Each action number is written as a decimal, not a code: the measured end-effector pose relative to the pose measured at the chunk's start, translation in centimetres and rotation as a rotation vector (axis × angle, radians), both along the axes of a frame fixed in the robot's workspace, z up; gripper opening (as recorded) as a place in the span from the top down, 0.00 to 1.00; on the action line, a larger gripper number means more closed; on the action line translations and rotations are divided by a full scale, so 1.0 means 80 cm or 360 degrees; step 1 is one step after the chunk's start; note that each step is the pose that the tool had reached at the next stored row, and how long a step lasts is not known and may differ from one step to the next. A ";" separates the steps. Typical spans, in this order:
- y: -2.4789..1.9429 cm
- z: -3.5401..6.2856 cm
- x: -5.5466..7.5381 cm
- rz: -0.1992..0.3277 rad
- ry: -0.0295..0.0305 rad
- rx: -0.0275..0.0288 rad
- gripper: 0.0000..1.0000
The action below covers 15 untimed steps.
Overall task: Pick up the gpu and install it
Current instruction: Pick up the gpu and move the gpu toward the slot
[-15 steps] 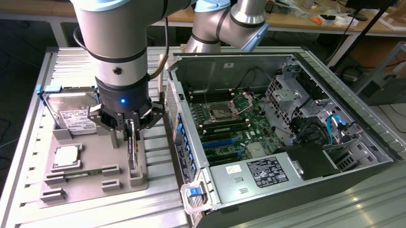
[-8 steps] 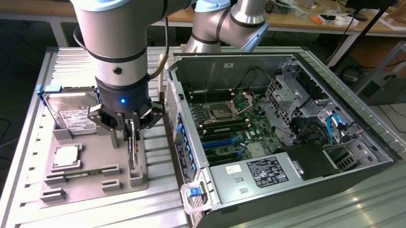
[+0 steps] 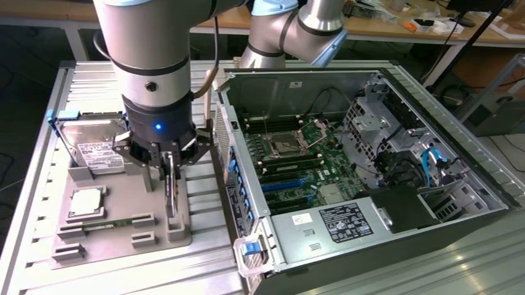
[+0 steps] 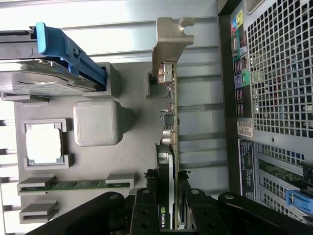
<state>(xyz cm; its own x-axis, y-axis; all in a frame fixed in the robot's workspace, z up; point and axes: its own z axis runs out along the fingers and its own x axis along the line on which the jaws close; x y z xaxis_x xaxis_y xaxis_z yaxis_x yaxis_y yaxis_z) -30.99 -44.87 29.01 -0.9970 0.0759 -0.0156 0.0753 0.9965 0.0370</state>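
The gpu (image 3: 169, 198) hangs on edge above the grey holder tray (image 3: 123, 243), to the exterior view's left of the open computer case (image 3: 459, 172). My gripper (image 3: 168, 163) comes down over the card's top edge, one finger on each face, shut on it. In the wrist view the gpu (image 4: 169, 122) runs away from my gripper (image 4: 167, 203), showing its green board edge, black cooler and silver end bracket (image 4: 168, 44). The card's lower edge is clear of the holder.
On the same tray (image 4: 132, 156) are a silver hard drive (image 3: 94, 147), a square processor (image 3: 86, 203) and a memory stick (image 3: 107, 224). The case's perforated rear wall (image 4: 274, 73) stands close beside the card. Inside the case lies the motherboard (image 3: 303, 166).
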 end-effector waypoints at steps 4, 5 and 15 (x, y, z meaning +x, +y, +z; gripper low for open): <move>0.0000 0.007 0.000 0.0000 0.00001 -0.00001 0.73; 0.0000 0.008 0.000 0.0000 0.00000 0.00000 0.73; 0.0000 0.026 0.000 0.0000 0.00006 0.00000 0.73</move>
